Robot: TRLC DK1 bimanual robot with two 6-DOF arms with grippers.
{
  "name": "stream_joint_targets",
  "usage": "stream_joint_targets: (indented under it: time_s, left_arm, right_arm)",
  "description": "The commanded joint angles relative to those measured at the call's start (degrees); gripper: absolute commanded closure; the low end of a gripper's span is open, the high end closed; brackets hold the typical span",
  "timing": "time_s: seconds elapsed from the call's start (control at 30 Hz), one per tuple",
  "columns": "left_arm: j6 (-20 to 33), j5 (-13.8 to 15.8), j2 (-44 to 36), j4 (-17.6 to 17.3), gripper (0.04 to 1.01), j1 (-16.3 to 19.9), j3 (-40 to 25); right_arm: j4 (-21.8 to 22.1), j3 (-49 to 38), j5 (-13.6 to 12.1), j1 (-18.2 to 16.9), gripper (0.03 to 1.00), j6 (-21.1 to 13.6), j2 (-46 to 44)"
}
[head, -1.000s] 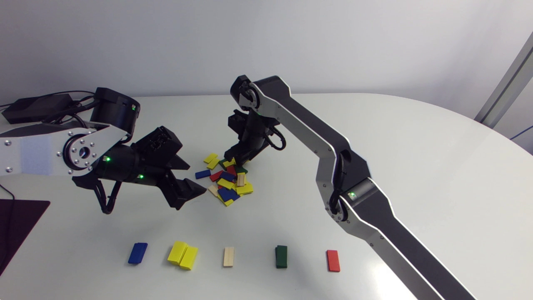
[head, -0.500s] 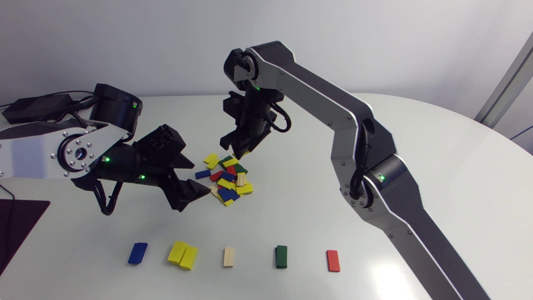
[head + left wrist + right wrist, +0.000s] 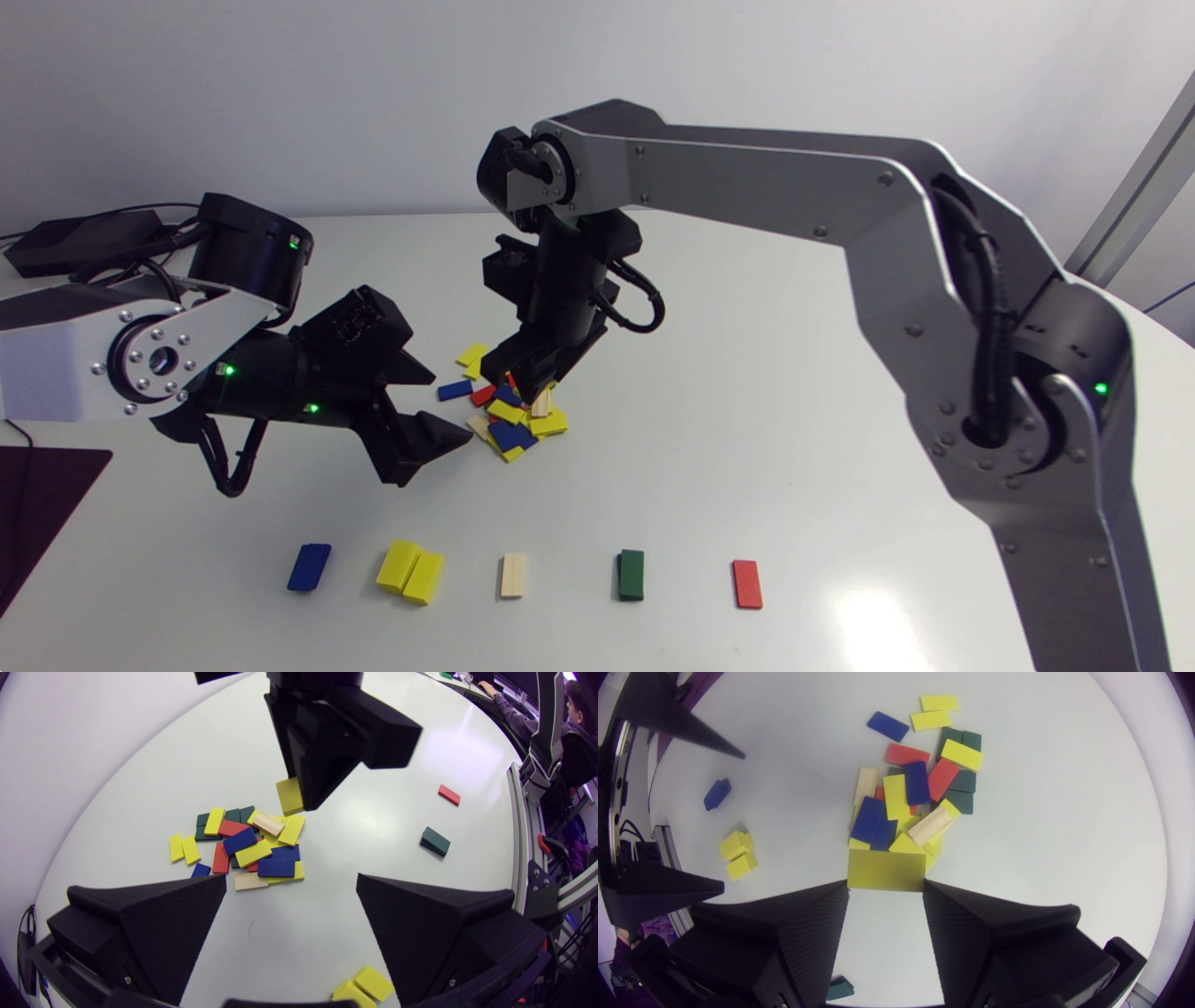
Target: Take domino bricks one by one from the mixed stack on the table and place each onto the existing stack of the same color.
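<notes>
The mixed pile of bricks (image 3: pixel 509 415) (image 3: pixel 247 844) (image 3: pixel 915 784) lies mid-table. My right gripper (image 3: pixel 534 385) (image 3: pixel 886 891) hangs over it, shut on a yellow brick (image 3: pixel 886 870) (image 3: pixel 289 795) pinched by its two ends. My left gripper (image 3: pixel 434 406) (image 3: pixel 290 882) stands open and holds nothing, just left of the pile. Along the front sit the blue stack (image 3: pixel 309 567) (image 3: pixel 717 794), the yellow stack (image 3: pixel 410 570) (image 3: pixel 364 987) (image 3: pixel 738 854), a wood-coloured brick (image 3: pixel 513 575), the green stack (image 3: pixel 631 574) (image 3: pixel 434 841) and a red brick (image 3: pixel 747 583) (image 3: pixel 449 794).
A black box with cables (image 3: pixel 84 238) sits at the rear left. A dark mat (image 3: pixel 37 504) lies at the table's left front edge. The right arm's upper links (image 3: pixel 840 205) span high above the table's right half.
My right gripper rose off the pile's far side with the yellow brick and came forward over the pile; its elbow swung up and right. The left arm shifted only slightly.
</notes>
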Motion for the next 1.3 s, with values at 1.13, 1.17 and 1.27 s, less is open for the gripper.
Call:
stream_joint_targets:
  time_s: [1.13,1.17,1.27]
  left_arm:
    - [-1.5,-3.3,-0.9,12.1,0.054,10.7,-8.4]
    - [-1.6,-3.3,-0.8,12.3,0.054,10.9,-8.5]
    - [-1.8,-3.3,-0.8,12.9,0.054,11.2,-8.9]
  right_arm:
    - [23.6,-31.1,3.9,14.8,0.664,-6.3,-13.0]
    - [24.2,-31.7,3.8,15.1,0.664,-6.5,-13.2]
    - [24.8,-32.0,3.7,16.0,0.666,-6.6,-13.4]
